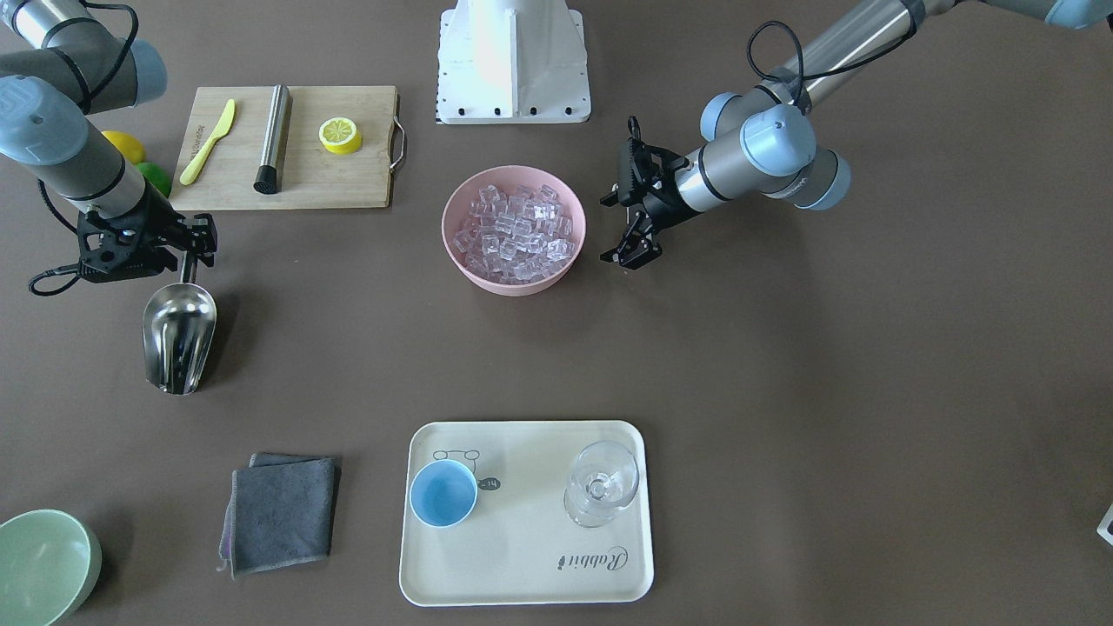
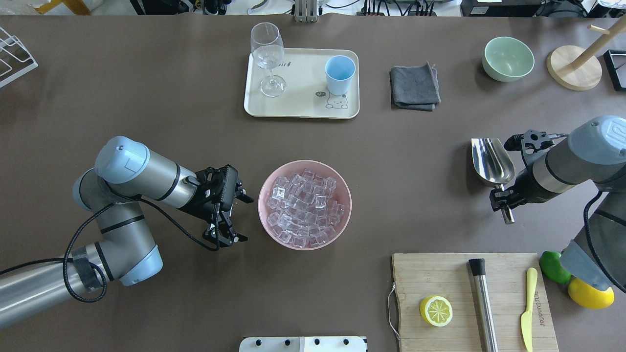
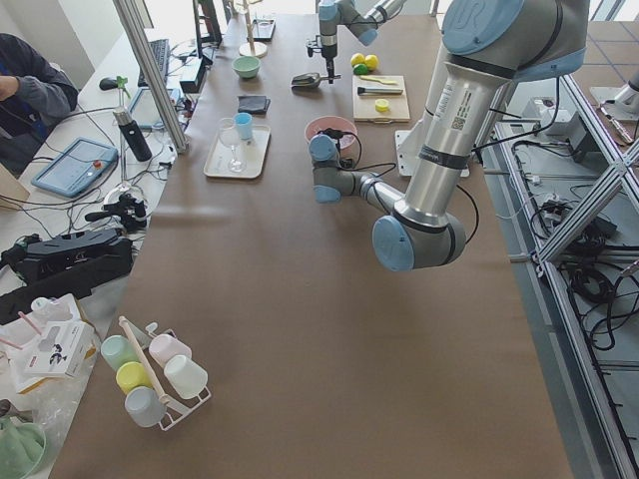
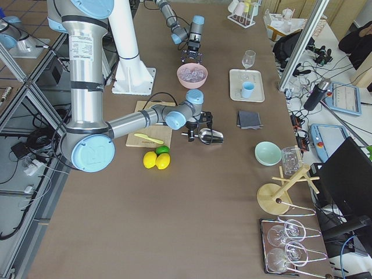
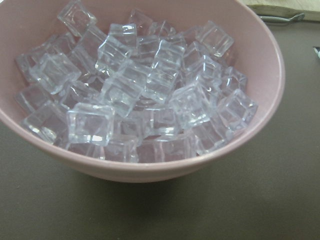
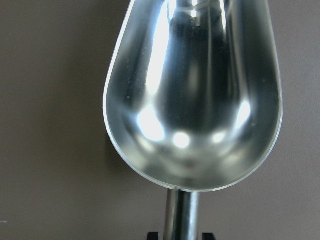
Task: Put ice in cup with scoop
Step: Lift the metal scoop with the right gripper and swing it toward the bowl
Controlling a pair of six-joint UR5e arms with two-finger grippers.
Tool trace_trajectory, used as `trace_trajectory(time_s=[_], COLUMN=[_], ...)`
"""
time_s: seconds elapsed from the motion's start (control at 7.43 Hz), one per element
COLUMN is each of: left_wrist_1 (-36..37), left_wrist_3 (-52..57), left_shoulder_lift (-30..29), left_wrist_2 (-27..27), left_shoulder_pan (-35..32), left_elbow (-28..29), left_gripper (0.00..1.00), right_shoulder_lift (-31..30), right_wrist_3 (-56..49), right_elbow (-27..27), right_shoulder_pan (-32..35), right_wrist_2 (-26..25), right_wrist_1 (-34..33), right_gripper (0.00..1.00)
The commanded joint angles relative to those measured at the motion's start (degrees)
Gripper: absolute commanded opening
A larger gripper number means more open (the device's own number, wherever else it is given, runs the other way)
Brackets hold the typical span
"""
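Scoop (image 2: 493, 162): was between closing jaws of right gripper (image 2: 503, 201), well right of pink bowl (image 2: 263, 210) of ice (image 2: 304, 203) on matte brown table (image 2: 146, 98). Left gripper (image 2: 238, 218): hovered spread beside bowl.

From the right wrist camera the scoop (image 6: 192, 95) loses its front lip past the top edge and its handle runs off the bottom. Only 2 dark corners of the right gripper (image 6: 181, 235) peek in there, so whether they pinch the handle I cannot tell. The left wrist camera cuts the pink bowl (image 5: 150, 172) at its left and top edges, and the ice (image 5: 135, 85) buries its floor. Facing the robot, the right arm (image 1: 87, 169) covers most of the lemon (image 1: 126, 144) and lime (image 1: 158, 177), and the corner clips the green bowl (image 1: 43, 565).
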Motion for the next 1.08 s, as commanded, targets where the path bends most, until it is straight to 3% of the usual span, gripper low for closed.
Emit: trace_trajectory(time_s=[0.0,0.27,0.67,0.94], left_wrist_1=[-1.5,-1.4,-1.2,-1.1], left_wrist_3=[-0.2,-0.2,-1.4,-1.4], left_shoulder_lift=[-2.2,-3.2,-5.5,-6.1], left_wrist_2=[0.1,0.9,1.9,2.1], left_shoulder_pan=[0.4,0.4,0.4,0.4], left_elbow=[2.4,3.5,5.5,6.1], left_gripper=[0.98,0.98,0.98,0.98], right_shoulder_lift=[0.1,-0.1,2.2,6.9], right_wrist_3=[0.1,-1.5,-14.2,-21.6], right_elbow=[0.5,1.1,9.0,7.6], right_shoulder_pan=[0.2,1.7,6.8,6.8], right_wrist_2=[2.4,3.0,0.6,-2.0], right_wrist_1=[-1.2,-1.5,-12.1,-11.8], right_gripper=[0.00,0.00,0.00,0.00])
